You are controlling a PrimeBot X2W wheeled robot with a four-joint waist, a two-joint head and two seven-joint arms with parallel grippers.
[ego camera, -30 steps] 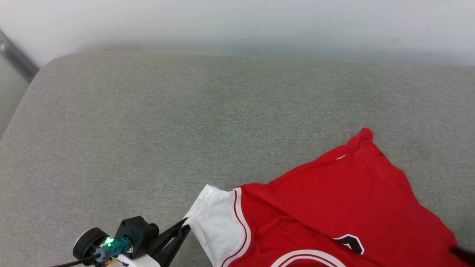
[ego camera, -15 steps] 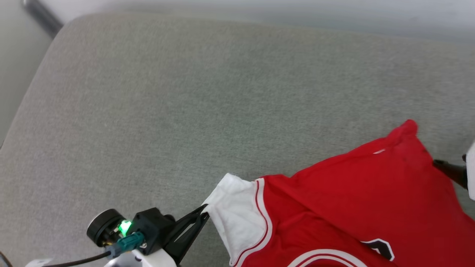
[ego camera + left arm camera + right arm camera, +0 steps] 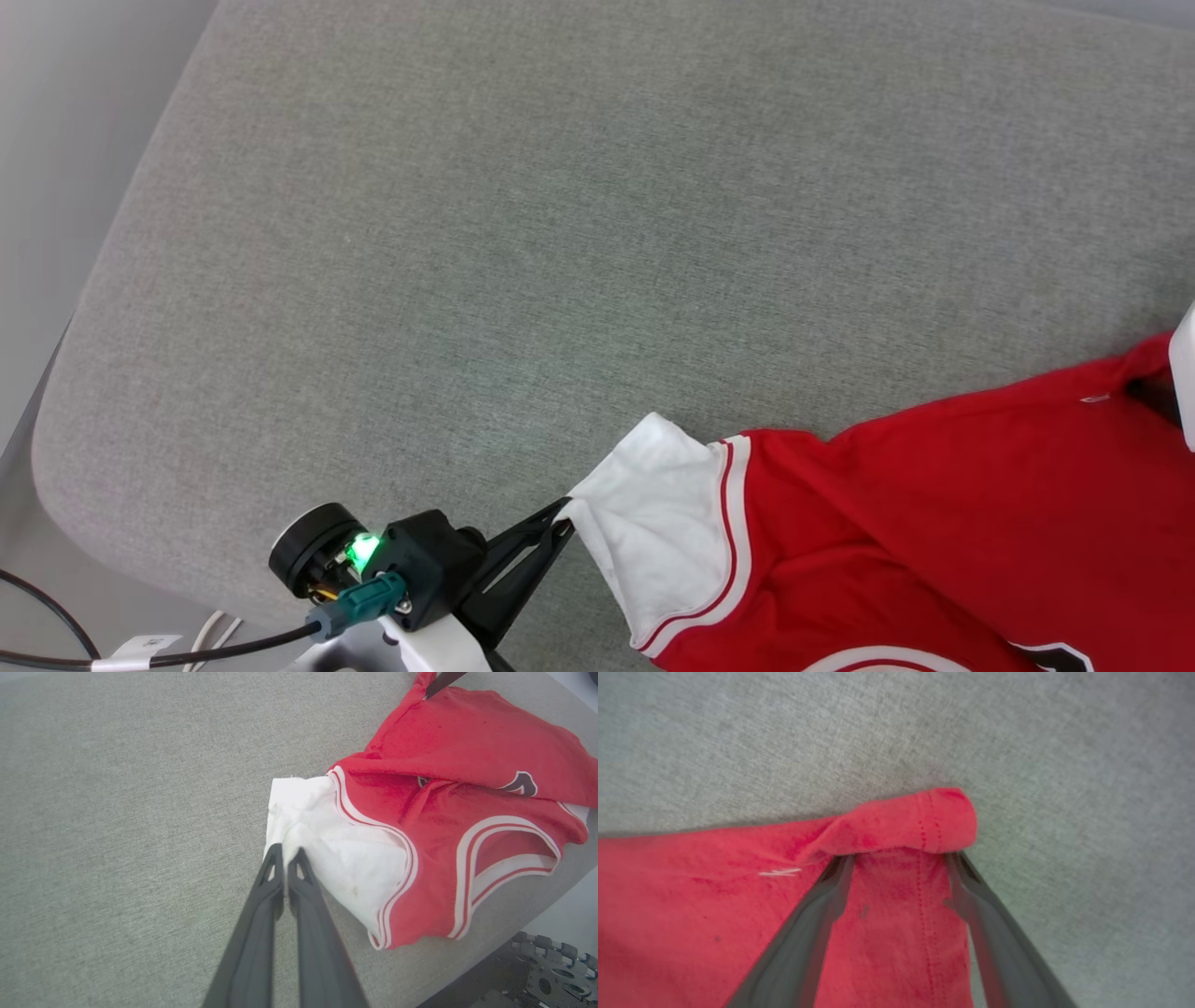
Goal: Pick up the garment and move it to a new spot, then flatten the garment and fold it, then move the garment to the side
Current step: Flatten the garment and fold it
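The left pincer (image 3: 563, 511) is pinching the garment (image 3: 934, 523) by its sleeve (image 3: 663, 504); the right pincer (image 3: 899, 858), spread, is straddling its far corner (image 3: 924, 816). A deep bite is looking wisest.

I see even, diffuse bright light on the worktop (image 3: 467, 233), no glare. Head view is sharp; a green lamp (image 3: 359, 551) glows by the near left corner. Right wrist view is soft throughout, with the right claw (image 3: 899, 857) blurred near the lens and a thin shadow under the garment (image 3: 901, 821) edge. Left wrist view bends at its edges.
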